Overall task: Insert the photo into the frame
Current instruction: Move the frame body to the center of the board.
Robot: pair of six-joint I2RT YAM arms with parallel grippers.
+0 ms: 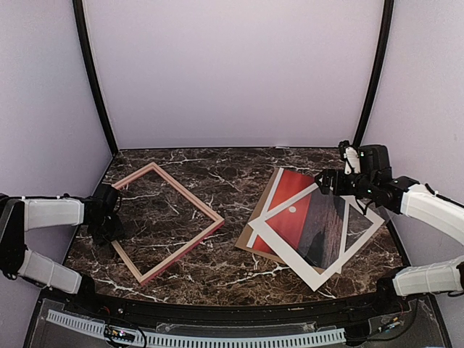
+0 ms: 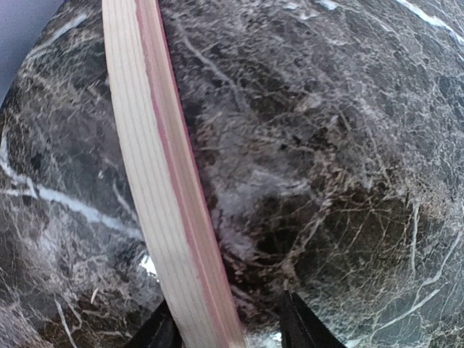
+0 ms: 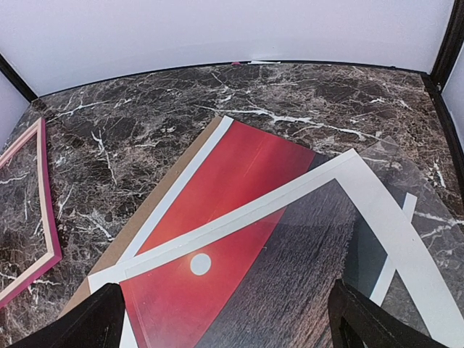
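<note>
The frame (image 2: 161,181) lies with one rail between the left jaws.

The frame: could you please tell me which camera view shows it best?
The top external view: it shows the whole frame, all four rails. The left wrist shows only one rail close up; the right wrist, just one whole rail and two corners at its edge.
</note>
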